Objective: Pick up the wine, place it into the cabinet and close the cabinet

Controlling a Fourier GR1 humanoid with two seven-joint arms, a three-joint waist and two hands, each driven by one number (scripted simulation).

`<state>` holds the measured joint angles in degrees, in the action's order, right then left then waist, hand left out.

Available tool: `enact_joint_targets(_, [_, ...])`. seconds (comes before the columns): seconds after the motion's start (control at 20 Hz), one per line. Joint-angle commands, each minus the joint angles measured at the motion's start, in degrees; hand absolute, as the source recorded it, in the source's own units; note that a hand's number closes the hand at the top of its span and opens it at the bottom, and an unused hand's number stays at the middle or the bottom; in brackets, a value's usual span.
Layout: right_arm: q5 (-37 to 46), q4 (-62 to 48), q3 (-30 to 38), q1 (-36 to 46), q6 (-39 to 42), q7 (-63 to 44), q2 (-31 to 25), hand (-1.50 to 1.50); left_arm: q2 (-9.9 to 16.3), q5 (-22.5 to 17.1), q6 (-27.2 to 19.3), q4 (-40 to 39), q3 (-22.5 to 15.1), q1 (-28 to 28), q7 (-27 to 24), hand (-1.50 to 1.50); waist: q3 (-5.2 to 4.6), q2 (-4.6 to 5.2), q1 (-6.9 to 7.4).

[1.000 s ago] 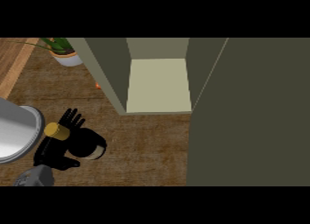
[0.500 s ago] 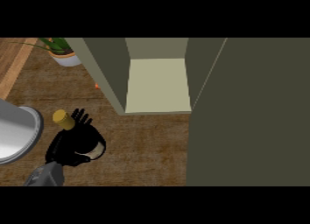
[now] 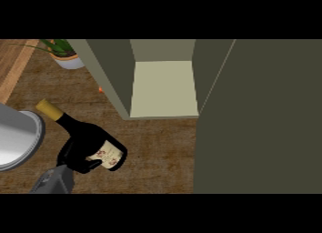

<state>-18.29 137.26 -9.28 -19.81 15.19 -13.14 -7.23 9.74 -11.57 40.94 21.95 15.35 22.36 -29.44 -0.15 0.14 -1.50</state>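
A dark wine bottle (image 3: 80, 133) with a yellow cap (image 3: 48, 108) and a pale label (image 3: 110, 157) is held tilted at the lower left, its neck pointing to the upper left. My left hand (image 3: 75, 160) is curled round the bottle's lower body and partly hidden by it. The open cabinet (image 3: 163, 88) stands up and to the right of the bottle, showing a pale bare shelf. Its door (image 3: 264, 118) fills the right side as a large dark panel. My right hand does not show.
A big grey round vessel (image 3: 9, 136) sits at the left edge, close to the bottle's neck. A potted plant (image 3: 68, 58) stands at the far left back. A small orange thing (image 3: 101, 89) peeks out beside the cabinet's left wall.
The hand's fingers, straight and upright before, are now curled round the bottle. The bottle has swung so its neck and cap point up-left, clear of the hand.
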Motion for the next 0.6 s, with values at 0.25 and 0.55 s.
enact_joint_targets(0.25, [-3.7,7.2,4.8,-2.6,-0.7,-1.4,-2.0,-1.50,0.3,6.9,-10.2,9.1,-3.4,-7.5,-19.2,1.50,0.09,-0.34,1.09])
enact_joint_targets(0.55, [-1.0,8.7,1.2,-5.3,-0.8,-1.8,-1.1,-1.50,-3.2,10.2,-28.7,16.3,-4.5,-12.1,-22.2,1.50,0.19,-0.61,1.25])
